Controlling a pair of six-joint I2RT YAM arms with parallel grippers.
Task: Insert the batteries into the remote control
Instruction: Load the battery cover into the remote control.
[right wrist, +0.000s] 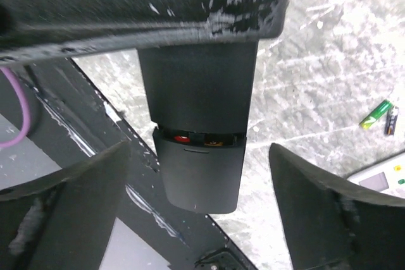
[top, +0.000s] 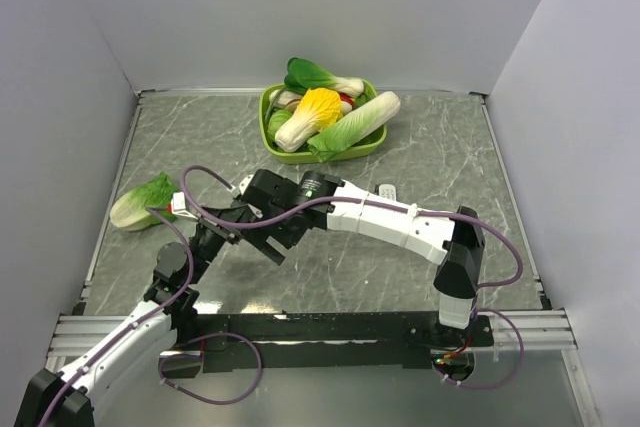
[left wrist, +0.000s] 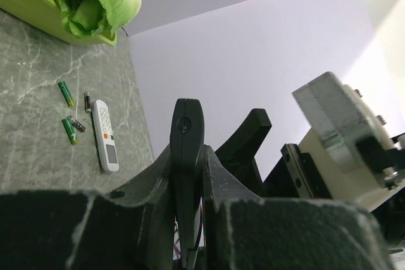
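Note:
My left gripper [left wrist: 188, 219] is shut on the black remote control [left wrist: 187, 143], seen edge-on and held above the table. In the right wrist view the remote [right wrist: 199, 86] shows its back. Its cover [right wrist: 199, 178] is slid partly off, and red and orange battery ends [right wrist: 196, 138] show in the gap. My right gripper [right wrist: 199, 200] is open, one finger on either side of the cover end, not touching it. Loose batteries [left wrist: 66, 93] lie on the table beside a white remote [left wrist: 105, 135]; two of them also show in the right wrist view [right wrist: 376, 113]. Both grippers meet at centre-left [top: 245, 235].
A green bowl [top: 265, 119] of toy vegetables stands at the back. A toy lettuce [top: 143, 202] lies at the left. The white remote [top: 388, 190] peeks out behind the right arm. Grey walls enclose the table. A black rail [top: 330, 325] runs along the near edge.

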